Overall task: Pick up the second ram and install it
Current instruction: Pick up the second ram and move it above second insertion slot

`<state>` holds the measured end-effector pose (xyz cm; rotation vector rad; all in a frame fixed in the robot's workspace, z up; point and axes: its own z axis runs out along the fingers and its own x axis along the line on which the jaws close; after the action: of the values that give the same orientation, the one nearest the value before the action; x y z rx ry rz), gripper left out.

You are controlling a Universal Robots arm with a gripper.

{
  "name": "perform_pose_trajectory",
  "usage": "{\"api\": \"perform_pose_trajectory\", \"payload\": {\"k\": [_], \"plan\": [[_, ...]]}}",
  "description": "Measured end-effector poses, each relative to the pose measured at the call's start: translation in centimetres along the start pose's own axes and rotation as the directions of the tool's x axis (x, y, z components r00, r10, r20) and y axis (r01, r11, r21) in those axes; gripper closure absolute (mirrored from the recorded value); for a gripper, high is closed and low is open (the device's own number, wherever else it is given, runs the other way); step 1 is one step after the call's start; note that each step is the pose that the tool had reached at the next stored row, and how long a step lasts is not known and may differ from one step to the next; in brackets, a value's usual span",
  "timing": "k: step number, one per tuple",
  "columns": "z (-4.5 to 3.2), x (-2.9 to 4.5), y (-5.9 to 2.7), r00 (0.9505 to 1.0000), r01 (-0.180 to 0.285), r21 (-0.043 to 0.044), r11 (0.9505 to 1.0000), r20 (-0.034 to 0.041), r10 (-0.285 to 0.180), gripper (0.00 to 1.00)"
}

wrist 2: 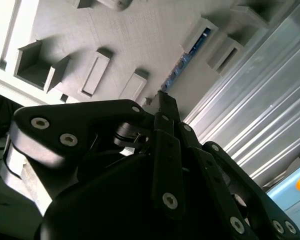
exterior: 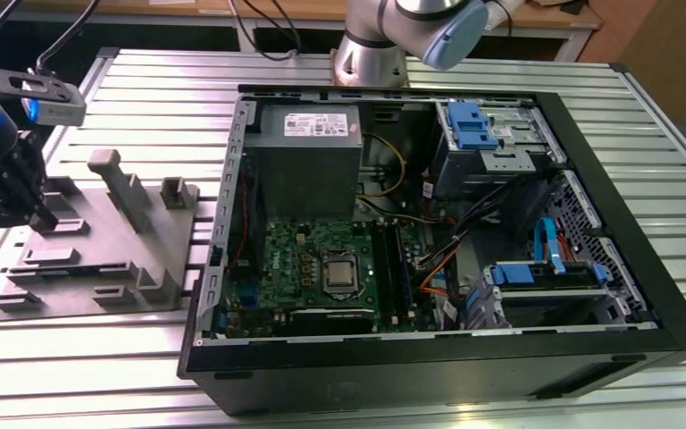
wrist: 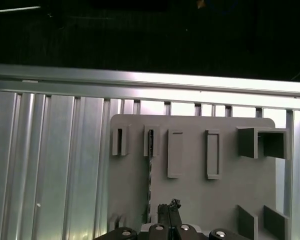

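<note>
The second ram [wrist: 149, 175] is a thin dark strip standing on edge in the slots of the grey fixture block [wrist: 190, 195]. In the second wrist view the ram [wrist 2: 182, 62] shows as a bluish-green edge between two holders. My gripper [wrist: 169, 207] hovers over the block, a little to one side of the stick and not touching it. Its black fingertips [wrist 2: 162, 97] are pressed together with nothing between them. In the exterior view the gripper [exterior: 43, 214] hangs above that view's left end of the fixture block [exterior: 117, 259].
An open computer case [exterior: 439, 357] lies at the exterior view's right, with the motherboard [exterior: 319, 259] and grey power-supply box [exterior: 307, 134] exposed. Everything rests on a ribbed aluminium table [exterior: 140, 89]. An upright grey post [exterior: 111, 174] rises from the block near the gripper.
</note>
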<state>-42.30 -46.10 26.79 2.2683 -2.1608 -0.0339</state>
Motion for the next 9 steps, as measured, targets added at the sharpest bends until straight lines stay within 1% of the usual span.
{"api": "perform_pose_trajectory", "payload": {"k": [5,9], "plan": [[0.16,0.88,0.04,1.0,0.001,0.0001,1.0,0.0001,-0.001,0.9],[0.34,1.21,0.06,1.0,0.001,0.0,1.0,0.0002,-0.001,0.9]]}}
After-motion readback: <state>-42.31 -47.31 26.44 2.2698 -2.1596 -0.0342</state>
